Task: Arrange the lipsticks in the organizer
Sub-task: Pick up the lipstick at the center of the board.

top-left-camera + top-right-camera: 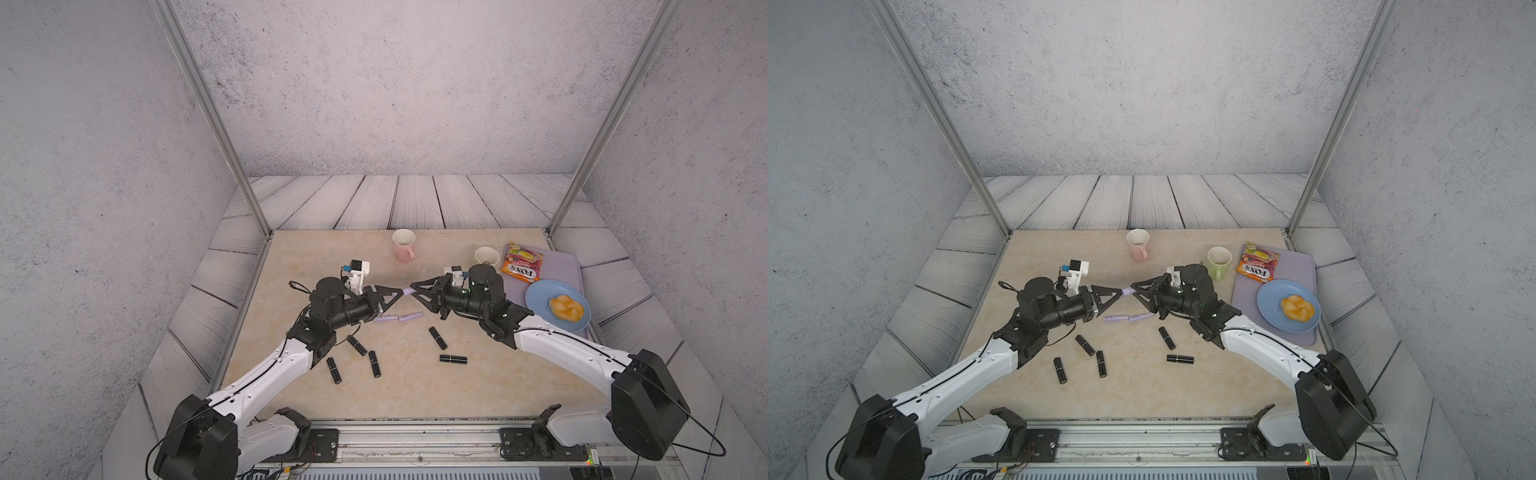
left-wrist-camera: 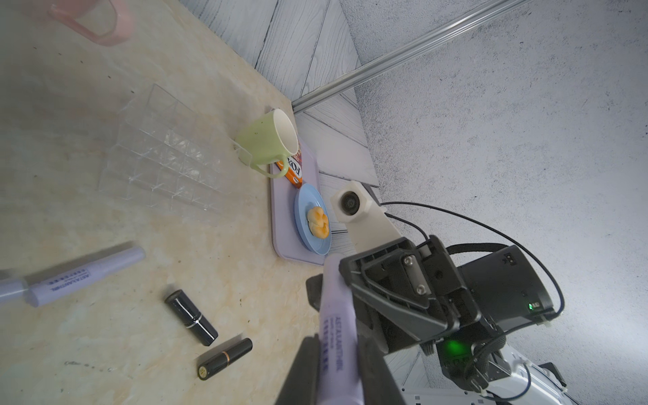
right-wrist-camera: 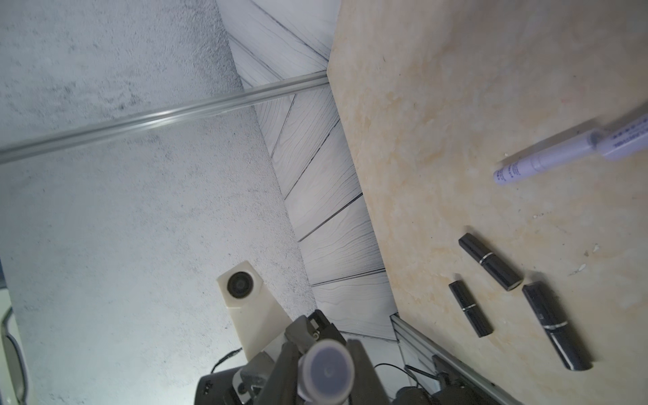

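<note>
Held lilac lipstick (image 1: 406,293): raised above the table (image 1: 399,390), midway between my two arms. Its long axis is level and runs across the table, from my left side to my right.

My left gripper (image 1: 400,292) is clamped on one end of it. My right gripper (image 1: 412,289) is still closing on the other end, with a finger (image 3: 357,368) on each side of the tube.

In both top views only a short stretch of lilac shows between the fingertips. The right wrist view shows the tube end-on, as a blurred round face. In the left wrist view its near end is cut off by the frame.

A second lilac lipstick (image 1: 386,319) and a third lilac lipstick (image 1: 411,316) lie flat below the grippers, end to end, with their axes also across the table.

Five black lipsticks (image 1: 356,345) lie flat nearer my base, pointing various ways.

The organizer (image 2: 164,164) rests on the table just beside the green mug (image 2: 266,140). It is clear plastic and I cannot make it out in the top views.
</note>
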You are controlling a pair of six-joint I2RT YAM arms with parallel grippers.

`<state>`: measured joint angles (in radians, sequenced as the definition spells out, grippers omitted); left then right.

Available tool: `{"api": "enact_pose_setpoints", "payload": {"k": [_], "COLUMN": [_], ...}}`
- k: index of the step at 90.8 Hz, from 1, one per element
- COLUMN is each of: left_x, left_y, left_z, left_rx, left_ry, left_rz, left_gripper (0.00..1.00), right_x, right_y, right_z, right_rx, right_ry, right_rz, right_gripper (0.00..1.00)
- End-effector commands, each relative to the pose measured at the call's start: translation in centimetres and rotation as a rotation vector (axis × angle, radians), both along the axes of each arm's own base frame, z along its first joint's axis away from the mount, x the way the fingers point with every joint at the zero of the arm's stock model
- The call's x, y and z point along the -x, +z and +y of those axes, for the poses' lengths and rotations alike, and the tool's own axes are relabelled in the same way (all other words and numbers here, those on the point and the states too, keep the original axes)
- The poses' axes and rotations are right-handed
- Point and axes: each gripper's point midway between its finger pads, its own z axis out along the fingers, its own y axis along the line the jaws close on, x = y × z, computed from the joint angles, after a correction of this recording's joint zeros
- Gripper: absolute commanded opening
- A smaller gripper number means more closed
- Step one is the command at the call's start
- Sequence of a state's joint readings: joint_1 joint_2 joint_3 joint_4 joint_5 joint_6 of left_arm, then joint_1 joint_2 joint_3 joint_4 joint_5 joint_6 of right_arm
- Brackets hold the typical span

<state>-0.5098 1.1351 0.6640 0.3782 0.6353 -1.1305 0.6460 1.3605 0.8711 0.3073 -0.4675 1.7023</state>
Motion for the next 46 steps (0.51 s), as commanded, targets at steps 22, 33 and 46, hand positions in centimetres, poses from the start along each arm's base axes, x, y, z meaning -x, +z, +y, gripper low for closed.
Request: {"api": "enact_pose_setpoints", "payload": {"k": [22, 33, 46], "left_x": [-0.3, -0.4, -1.1], "left_y": [-0.5, -1.0, -2.1], "left_z": [-0.4, -0.1, 2.0], "left_rx": [-0.031, -0.058, -0.082], "left_ry": [-0.008, 0.005, 0.072], "left_rz": [0.015, 0.048, 0.118], "left_gripper": [0.11, 0.27, 0.45], "right_x": [-1.4, -2.1, -3.7], "right_y": [0.1, 0.9, 1.0], "right_z": [-0.4, -0.6, -2.1], "right_rx": [-0.004, 0.024, 0.100], "right_ry": [-0.081, -0.097, -0.143], "right_rz": [0.017, -0.029, -0.101], "right_gripper": [0.08, 0.07, 0.05]}}
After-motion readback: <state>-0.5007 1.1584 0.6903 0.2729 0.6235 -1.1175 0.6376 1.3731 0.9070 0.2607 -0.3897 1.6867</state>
